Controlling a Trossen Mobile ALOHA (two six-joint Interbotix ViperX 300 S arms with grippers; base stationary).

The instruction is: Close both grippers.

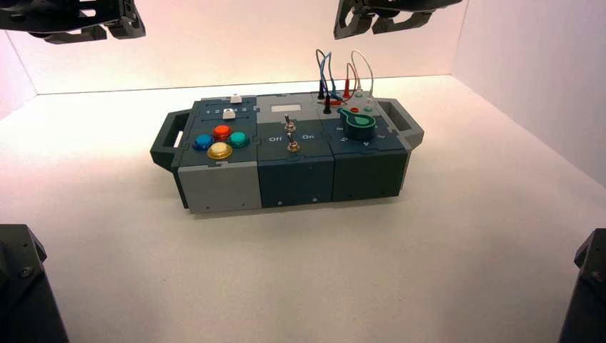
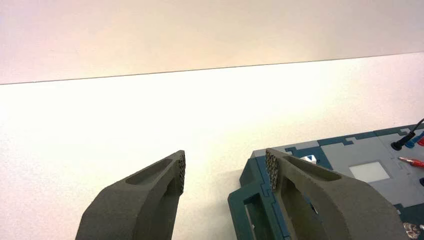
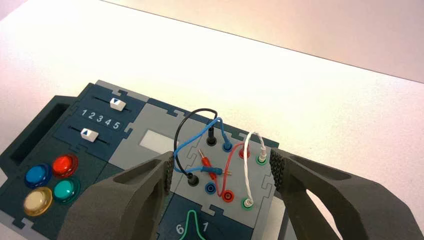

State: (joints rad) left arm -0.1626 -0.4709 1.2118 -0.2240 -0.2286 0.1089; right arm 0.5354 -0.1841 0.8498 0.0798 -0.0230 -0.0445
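Note:
My left gripper point(image 2: 225, 170) is open and empty, its two dark fingers wide apart, held high above the box's left end; in the high view it shows at the top left point(image 1: 93, 25). My right gripper point(image 3: 222, 172) is open and empty too, hovering high over the wire panel point(image 3: 225, 165); in the high view it shows at the top point(image 1: 379, 18). The button box point(image 1: 286, 153) sits on the white table between them. Neither gripper touches anything.
The box carries coloured round buttons point(image 1: 220, 141), two white sliders point(image 3: 102, 117), toggle switches point(image 1: 291, 136), a green knob point(image 1: 357, 123) and plugged wires point(image 1: 343, 78). Dark handles stick out at both ends. White walls enclose the table.

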